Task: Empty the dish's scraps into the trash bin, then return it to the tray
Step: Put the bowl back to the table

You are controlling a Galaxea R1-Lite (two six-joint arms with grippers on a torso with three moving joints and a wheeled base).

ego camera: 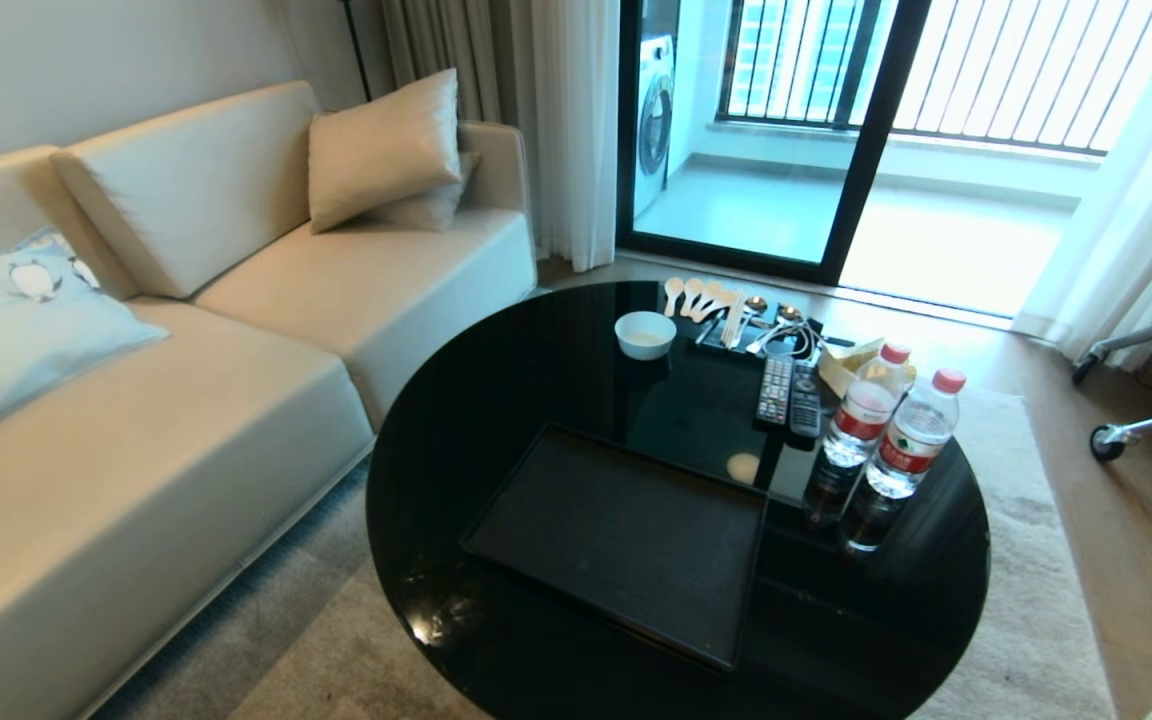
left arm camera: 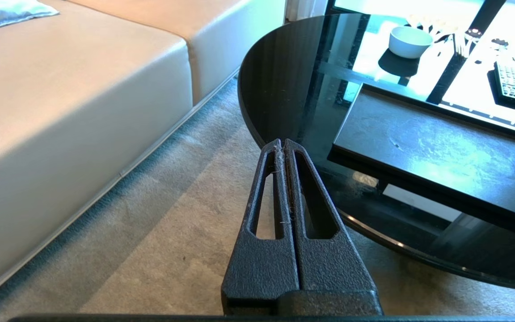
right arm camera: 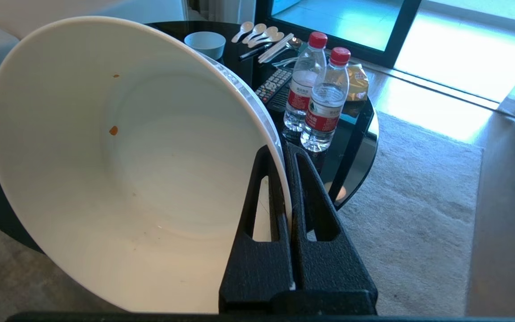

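Dish: the right gripper (right arm camera: 285,154) pinches the rim of the dish (right arm camera: 119,170), tilted on edge beside the round black table (ego camera: 496,420); only the right wrist view shows it whole.
Scraps: two tiny orange specks (right arm camera: 113,130) cling inside; otherwise bare.
Head view: only a pale sliver in the bottom-right corner, too cut off to identify.
Tray: tray (ego camera: 626,540) by the table's near edge.
Left gripper: left gripper (left arm camera: 283,145) pressed together over carpet (left arm camera: 159,223), holding nothing.
Trash bin: in no view.

A home living room: cream sofa (ego camera: 186,330), round black coffee table (ego camera: 536,380), balcony door (ego camera: 786,130).
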